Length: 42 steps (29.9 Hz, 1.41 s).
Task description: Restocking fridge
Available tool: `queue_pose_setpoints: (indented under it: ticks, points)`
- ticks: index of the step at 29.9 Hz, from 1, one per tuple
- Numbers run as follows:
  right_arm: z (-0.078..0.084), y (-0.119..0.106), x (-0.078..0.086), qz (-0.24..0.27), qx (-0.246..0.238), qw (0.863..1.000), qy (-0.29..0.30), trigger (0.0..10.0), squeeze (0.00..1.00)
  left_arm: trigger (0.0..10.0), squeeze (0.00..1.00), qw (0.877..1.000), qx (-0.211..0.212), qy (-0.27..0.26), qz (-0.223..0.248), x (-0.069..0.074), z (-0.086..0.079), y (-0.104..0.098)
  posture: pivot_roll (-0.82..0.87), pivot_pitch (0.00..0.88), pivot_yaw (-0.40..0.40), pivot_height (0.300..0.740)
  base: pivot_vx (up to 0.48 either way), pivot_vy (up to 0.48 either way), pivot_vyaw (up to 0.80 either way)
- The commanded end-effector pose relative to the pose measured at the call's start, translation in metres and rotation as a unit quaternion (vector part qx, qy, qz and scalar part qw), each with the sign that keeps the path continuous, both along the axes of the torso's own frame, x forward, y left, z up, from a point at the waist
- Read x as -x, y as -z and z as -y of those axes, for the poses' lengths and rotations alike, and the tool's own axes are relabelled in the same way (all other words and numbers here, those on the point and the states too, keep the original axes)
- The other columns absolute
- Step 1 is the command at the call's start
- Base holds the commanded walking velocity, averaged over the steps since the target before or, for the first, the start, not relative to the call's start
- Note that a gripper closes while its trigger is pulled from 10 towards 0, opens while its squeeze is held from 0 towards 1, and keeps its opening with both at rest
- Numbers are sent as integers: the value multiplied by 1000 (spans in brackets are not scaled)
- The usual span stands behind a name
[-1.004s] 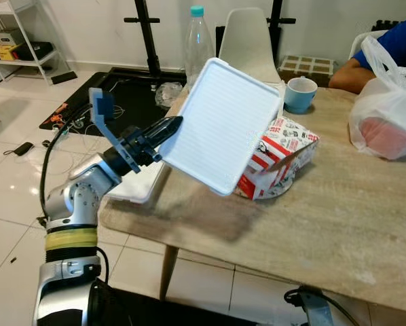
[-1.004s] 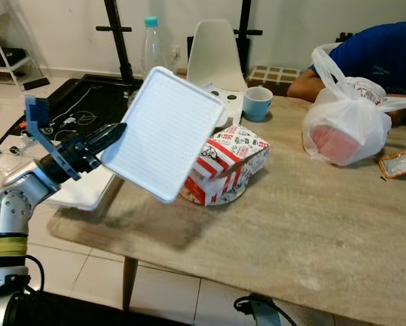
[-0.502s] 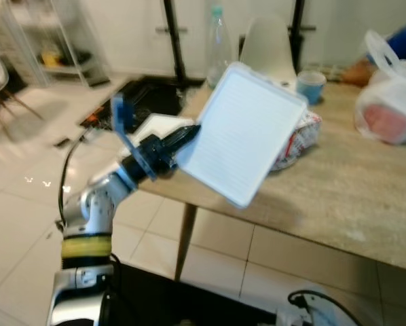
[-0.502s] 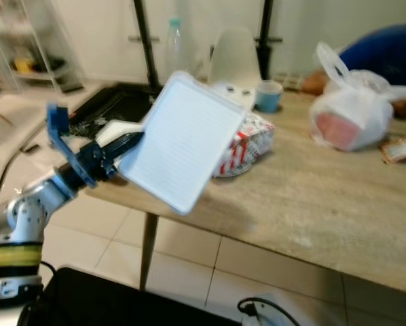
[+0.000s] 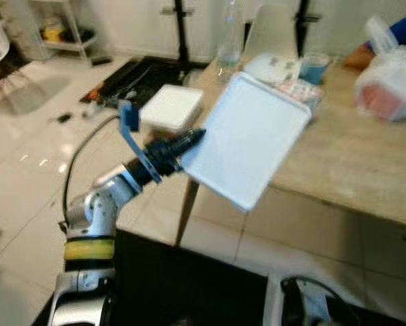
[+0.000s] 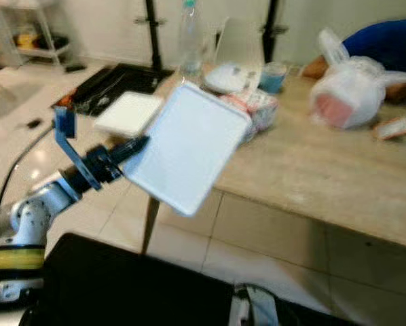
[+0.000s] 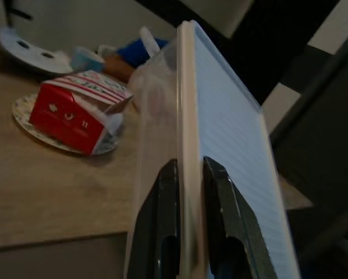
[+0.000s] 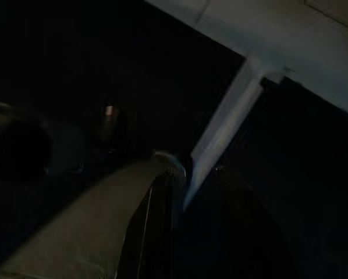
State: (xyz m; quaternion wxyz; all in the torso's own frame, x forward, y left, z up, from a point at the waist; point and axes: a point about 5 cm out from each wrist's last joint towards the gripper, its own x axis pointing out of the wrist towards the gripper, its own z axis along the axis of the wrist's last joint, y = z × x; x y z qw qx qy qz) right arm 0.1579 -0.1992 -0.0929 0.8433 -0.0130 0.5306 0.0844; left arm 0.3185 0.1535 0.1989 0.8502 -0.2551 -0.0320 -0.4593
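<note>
A: What has changed since a second ago?

B: The head camera has swung back and away from the table [image 5: 366, 170], so more floor shows. The left gripper [image 5: 193, 139] still carries the clear box with a white lid [image 5: 247, 149], tilted in the air, now out past the table's edge and over the tiles.

A: And from the right eye?

B: Same scene. A white lidded box [image 6: 128, 112] sits at the table corner, contents hidden. Further back are a blue cup [image 6: 273, 76], a clear bottle [image 6: 190, 30] and a red-and-white carton [image 6: 254, 105]. A tied plastic bag [image 6: 349, 98] holds something pinkish, beside a person's arm [image 6: 366, 47].

A: The left wrist camera?

B: Both black fingers [image 7: 223, 215] are pinched on the box's thin rim, nothing else. The box looks empty.

A: Risk?

B: I judge that an edge grip on a wide flat box could let it pivot or slip while walking, or let it clip the table.

A: The right wrist?

B: Very dark; I cannot tell how the right gripper stands
</note>
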Motion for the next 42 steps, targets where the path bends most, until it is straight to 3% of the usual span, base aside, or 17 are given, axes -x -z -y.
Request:
queue_pose_setpoints:
  ticks: [1, 7, 15, 17, 20, 23, 26, 27, 29, 30, 33, 35, 36, 38, 39, 40, 42]
  points:
    - [-1, -2, -5, 15, -11, 1000, 10, 10000, 0, 10000, 0, 1000, 2, -3, 23, -1, 3, -5, -60, 0, 44, 740, 0, 0, 0]
    - [-6, -9, -20, 44, -42, 998, 9, 10000, 0, 10000, 0, 999, -8, -6, 30, 0, 7, 1, -59, 0, 46, 740, 0, -247, 0]
    - [-17, -34, -59, 145, -157, 977, 23, 10000, 0, 10000, 0, 1000, 9, -10, 23, -1, 8, 3, -61, 0, 45, 740, 0, -457, 0]
    - [-21, -51, -77, 194, -245, 949, 28, 10000, 0, 10000, 0, 999, 26, -24, 19, -4, 6, 2, -61, 0, 39, 740, 0, 0, 0]
    - [-24, -60, -84, 212, -291, 933, 15, 10000, 0, 10000, 0, 999, 29, -24, 23, -4, 5, 2, -61, 0, 39, 740, 0, 0, 0]
    - [-33, -71, -88, 220, -365, 903, -51, 10000, 0, 10000, 0, 999, 32, -20, 27, -2, 5, 2, -61, 0, 38, 740, 0, 0, 0]
    - [-44, -82, -84, 207, -438, 858, -169, 10000, 0, 10000, 0, 999, 37, -16, 27, -1, 4, 3, -63, 0, 36, 740, 0, 0, 0]
    - [-44, -82, -84, 207, -438, 858, -169, 10000, 0, 10000, 0, 999, 37, -16, 27, -1, 4, 3, -63, 0, 36, 740, 0, 0, 0]
    - [-48, -87, -84, 200, -462, 839, -205, 10000, 0, 10000, 0, 999, 40, -19, 28, -1, 2, 3, -67, 0, 34, 740, 0, 0, 0]
    - [-53, -94, -85, 194, -489, 816, -239, 10000, 0, 10000, 0, 998, 46, -22, 29, 0, 0, 3, -69, 0, 30, 740, 0, 0, 0]
    - [-57, -109, -90, 208, -524, 779, -274, 10000, 0, 10000, 0, 998, 46, -28, 34, 0, -6, 3, -69, 0, 30, 740, 0, 0, 0]
    - [-57, -109, -90, 208, -524, 779, -274, 10000, 0, 10000, 0, 998, 46, -28, 34, 0, -6, 3, -69, 0, 30, 740, 0, 0, 0]
    - [-59, -117, -92, 219, -537, 762, -288, 10000, 0, 10000, 0, 998, 47, -31, 36, 1, -9, 2, -68, 0, 30, 740, 0, 0, 0]
    - [-59, -117, -92, 219, -537, 762, -288, 10000, 0, 10000, 0, 998, 47, -31, 36, 1, -9, 2, -68, 0, 30, 740, 0, 0, 0]
    - [-62, -127, -94, 233, -549, 742, -307, 10000, 0, 10000, 0, 997, 46, -36, 42, 2, -15, 1, -68, 0, 30, 740, 0, 0, 0]
    - [-62, -127, -94, 233, -549, 742, -307, 10000, 0, 10000, 0, 997, 46, -36, 42, 2, -15, 1, -68, 0, 30, 740, 0, 0, 0]
    - [-69, -146, -95, 250, -566, 703, -350, 10000, 0, 10000, 0, 997, 43, -46, 52, 3, -25, -4, -68, 0, 30, 740, 0, 0, 0]
